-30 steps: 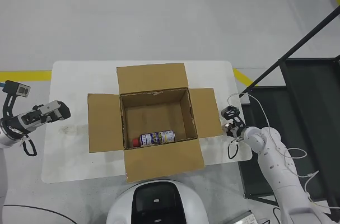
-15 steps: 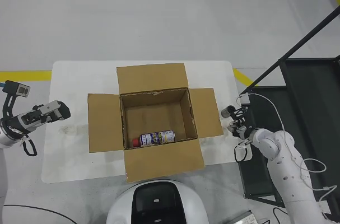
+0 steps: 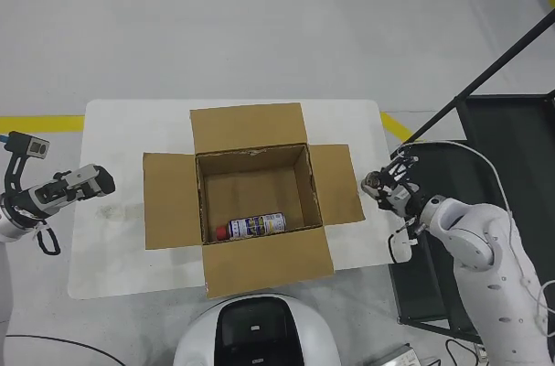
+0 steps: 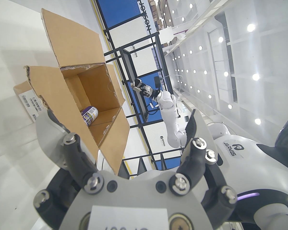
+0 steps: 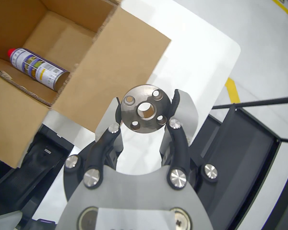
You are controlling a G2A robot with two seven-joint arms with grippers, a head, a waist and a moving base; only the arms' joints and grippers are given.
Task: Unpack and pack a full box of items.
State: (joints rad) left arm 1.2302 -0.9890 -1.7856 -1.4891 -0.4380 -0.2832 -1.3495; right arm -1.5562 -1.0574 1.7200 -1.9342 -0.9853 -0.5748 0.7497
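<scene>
Left gripper: your left gripper (image 3: 101, 179) hung over the left edge of the table (image 3: 122, 128), fingers spread wide and holding nothing.
Box: your cardboard box (image 3: 172, 215) sat mid-table with all four flaps folded out.
Spray can: the spray can (image 3: 256, 224) lay on its side on the box floor, against the wall nearest the robot.
Right gripper: your right gripper (image 3: 378, 181) hovered just beside the right flap, fingers clamped on a round metal disc (image 5: 130, 112).
Rack: a black rack (image 3: 496, 146) stood right of the table.
</scene>
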